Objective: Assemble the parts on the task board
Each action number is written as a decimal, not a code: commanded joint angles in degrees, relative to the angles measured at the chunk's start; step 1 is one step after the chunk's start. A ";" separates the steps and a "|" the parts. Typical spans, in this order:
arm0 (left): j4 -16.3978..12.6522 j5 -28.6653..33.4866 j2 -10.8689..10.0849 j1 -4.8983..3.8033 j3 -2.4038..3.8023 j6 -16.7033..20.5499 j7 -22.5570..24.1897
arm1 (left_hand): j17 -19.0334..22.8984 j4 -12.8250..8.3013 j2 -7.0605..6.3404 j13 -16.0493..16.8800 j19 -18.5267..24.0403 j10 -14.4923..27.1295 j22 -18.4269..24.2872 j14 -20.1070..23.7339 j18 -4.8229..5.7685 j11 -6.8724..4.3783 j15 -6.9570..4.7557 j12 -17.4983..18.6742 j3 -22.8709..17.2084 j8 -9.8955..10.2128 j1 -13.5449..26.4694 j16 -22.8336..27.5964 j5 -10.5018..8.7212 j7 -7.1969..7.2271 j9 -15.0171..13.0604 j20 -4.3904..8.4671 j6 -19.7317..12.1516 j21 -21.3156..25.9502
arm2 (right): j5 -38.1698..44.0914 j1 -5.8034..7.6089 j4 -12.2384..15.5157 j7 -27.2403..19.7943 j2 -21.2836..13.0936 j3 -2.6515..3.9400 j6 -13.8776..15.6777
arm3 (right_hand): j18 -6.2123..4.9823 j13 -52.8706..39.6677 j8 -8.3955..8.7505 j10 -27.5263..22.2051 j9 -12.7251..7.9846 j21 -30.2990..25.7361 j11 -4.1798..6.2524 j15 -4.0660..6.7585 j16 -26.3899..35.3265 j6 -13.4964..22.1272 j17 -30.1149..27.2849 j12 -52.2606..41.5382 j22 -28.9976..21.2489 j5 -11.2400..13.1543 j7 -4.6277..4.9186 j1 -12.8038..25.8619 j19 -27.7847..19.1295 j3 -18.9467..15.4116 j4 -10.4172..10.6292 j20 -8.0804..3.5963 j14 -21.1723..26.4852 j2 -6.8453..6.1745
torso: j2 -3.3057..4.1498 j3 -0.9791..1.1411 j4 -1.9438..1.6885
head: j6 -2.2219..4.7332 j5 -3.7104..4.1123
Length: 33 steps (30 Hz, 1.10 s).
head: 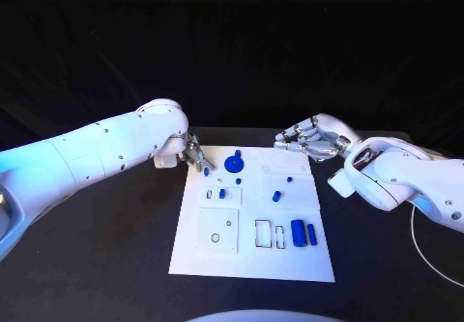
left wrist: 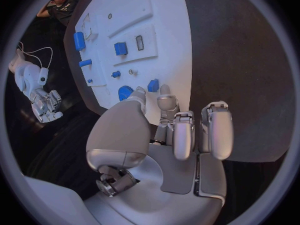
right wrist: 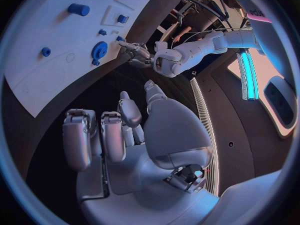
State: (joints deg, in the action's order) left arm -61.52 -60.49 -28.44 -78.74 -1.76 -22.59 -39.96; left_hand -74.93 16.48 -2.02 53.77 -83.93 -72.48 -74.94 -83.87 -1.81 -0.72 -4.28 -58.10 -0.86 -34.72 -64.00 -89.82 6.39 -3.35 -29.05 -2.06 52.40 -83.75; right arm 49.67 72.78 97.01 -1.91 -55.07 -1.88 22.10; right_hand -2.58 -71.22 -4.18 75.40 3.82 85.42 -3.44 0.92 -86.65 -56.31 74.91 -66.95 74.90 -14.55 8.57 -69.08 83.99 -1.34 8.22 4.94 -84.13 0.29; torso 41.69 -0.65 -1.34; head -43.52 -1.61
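Observation:
The white task board [head: 251, 261] lies in the middle of the black table. A blue toothed disc [head: 234, 163] sits near its far edge, and two blue cylinders [head: 304, 233] lie side by side near its right edge. Smaller blue parts [head: 277, 196] are scattered between them. My left hand [head: 194, 155] hovers at the board's far left corner. Its fingers [left wrist: 165, 92] are apart and empty, right beside a small blue piece [left wrist: 153, 85] and the blue disc [left wrist: 125, 91]. My right hand [head: 308, 143] is at the far right corner with its fingers loosely curled [right wrist: 119, 135], holding nothing.
Empty rectangular slots [head: 263, 233] and a raised plate with holes [head: 218, 229] mark the board's near half. A white cable [head: 416, 235] runs along the table at the right. Bare black table [head: 96, 255] surrounds the board.

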 commanded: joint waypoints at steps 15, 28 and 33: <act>0.04 1.12 0.49 0.05 -0.04 0.44 2.15 | -15.07 -0.76 2.69 -0.20 -2.02 -0.29 -7.42 -6.13 -0.22 -0.18 0.01 -0.37 0.74 -0.56 -3.22 -0.18 0.25 0.20 0.49 -0.01 0.26 -0.29 | 0.12 -0.09 -0.09 -0.39 0.23 0.00 -0.85 | 0.36 0.14 -0.30 -0.33 0.08 -0.32 -0.08 -0.12 0.27 -0.30 8.66 0.42 4.92 -0.31 -0.18 -0.30 1.02 -0.38 0.00 0.29 -4.43 0.25 | 0.01 0.04 0.07 | -0.18 -0.10; 0.43 1.15 0.57 0.05 -0.04 -0.85 1.51 | -15.07 -2.25 3.74 -0.48 -2.05 -0.13 -7.55 -6.13 -0.20 -0.24 -0.01 -0.45 0.57 -0.82 -6.35 -0.18 0.30 0.27 0.79 0.00 0.20 -0.30 | 0.12 -0.10 -0.11 -0.26 0.23 0.00 -1.03 | 0.36 0.14 -0.30 -0.33 0.08 -0.32 -0.08 -0.12 0.27 -0.30 8.66 0.42 4.92 -0.31 -0.18 -0.30 1.02 -0.38 0.00 0.29 -4.43 0.25 | -0.01 0.06 0.03 | -0.49 -0.05; 0.60 1.14 0.64 0.05 -0.05 -1.71 1.01 | -15.07 -2.70 4.05 -0.38 -2.07 -0.19 -7.61 -6.13 -0.19 -0.29 -0.03 -0.63 0.39 -0.93 -7.15 -0.18 0.30 0.33 0.86 0.02 0.25 -0.33 | 0.12 -0.11 -0.10 -0.22 0.21 0.00 -1.11 | 0.35 0.09 -0.30 -0.29 0.08 -0.34 -0.08 -0.12 0.29 -0.31 8.63 0.33 4.89 -0.36 -0.18 -0.40 1.01 -0.45 0.03 0.28 -4.43 0.32 | 0.01 0.04 0.07 | -0.57 -0.01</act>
State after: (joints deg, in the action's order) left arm -60.96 -59.69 -27.95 -78.71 -1.82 -22.85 -38.82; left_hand -74.91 14.05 2.18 53.34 -83.93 -72.48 -74.92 -83.86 -1.81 -0.72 -4.28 -58.36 -0.48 -35.46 -70.64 -89.82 6.39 -3.35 -28.24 -2.05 52.40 -83.76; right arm 49.66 72.73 96.88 -1.86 -54.90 -1.88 21.83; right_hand -2.58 -71.14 -4.18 75.40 3.82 85.42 -3.45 0.92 -86.65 -56.31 74.95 -66.73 74.93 -14.54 8.57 -69.08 83.99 -1.33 8.22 4.95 -84.13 0.29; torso 41.69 -0.60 -1.30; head -44.05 -1.65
